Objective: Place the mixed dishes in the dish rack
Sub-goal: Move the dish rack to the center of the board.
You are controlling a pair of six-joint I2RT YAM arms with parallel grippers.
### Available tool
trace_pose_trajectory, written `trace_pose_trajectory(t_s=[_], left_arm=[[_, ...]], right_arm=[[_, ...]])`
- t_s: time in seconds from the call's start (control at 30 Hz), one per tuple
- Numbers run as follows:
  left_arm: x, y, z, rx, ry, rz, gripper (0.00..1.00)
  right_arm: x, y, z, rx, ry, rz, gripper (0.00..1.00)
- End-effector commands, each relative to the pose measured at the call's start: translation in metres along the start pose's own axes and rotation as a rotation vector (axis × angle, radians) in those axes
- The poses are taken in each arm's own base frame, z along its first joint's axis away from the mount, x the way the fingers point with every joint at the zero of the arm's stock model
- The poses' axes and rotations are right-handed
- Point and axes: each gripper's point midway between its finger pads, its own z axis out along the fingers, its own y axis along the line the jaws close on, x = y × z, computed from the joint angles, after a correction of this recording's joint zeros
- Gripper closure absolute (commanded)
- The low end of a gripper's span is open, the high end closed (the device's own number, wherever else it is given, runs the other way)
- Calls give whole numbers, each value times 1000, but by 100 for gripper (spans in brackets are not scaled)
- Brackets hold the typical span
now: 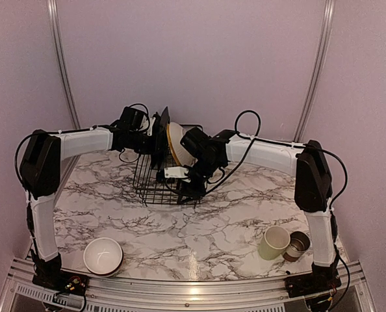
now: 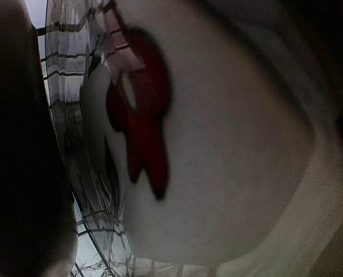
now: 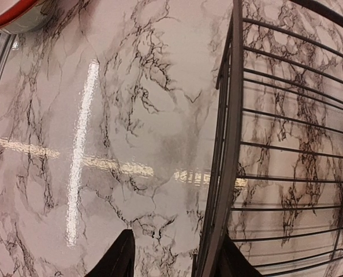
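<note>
Along the near edge of the bench (image 1: 199, 237) sit the white bowl (image 1: 102, 255) on the left and, on the right, the pale green mug (image 1: 274, 242) just beside the small grey-brown cup (image 1: 298, 246). Mid-bench, the right gripper (image 3: 174, 242) holds its jaws apart astride a wire wall of the dish rack (image 1: 155, 185). Beyond it the left gripper (image 1: 153, 138) is clamped on a black square plate (image 1: 164, 127), upright over the rack beside the yellow-rimmed white dish standing inside.

marble table (image 1: 199, 237) | dish rack (image 1: 152, 188) | white bowl (image 1: 102, 255) | green mug (image 1: 274, 242) | cup (image 1: 298, 246)
</note>
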Motion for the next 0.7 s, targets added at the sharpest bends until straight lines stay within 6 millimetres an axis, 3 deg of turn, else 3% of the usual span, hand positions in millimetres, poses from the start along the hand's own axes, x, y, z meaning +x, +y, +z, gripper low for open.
trace_pose_trajectory(t_s=[0.0,0.17,0.3,0.5,0.67], left_arm=[[-15,6,-28,-29,-70,-9,96],[1,3,-41,-26,-28,-6,90],[1,-6,-53,-18,-27,8,86],[-9,-30,-93,-60,-61,57,66],[-8,-64,-136,-61,-95,161,57]], right_arm=[[-11,33,-14,-70,7,-24,58],[-13,28,-16,-48,7,-20,52],[-24,23,-29,-20,-17,-26,49],[-56,25,-80,14,-128,-31,41],[-56,33,-123,21,-189,-10,36]])
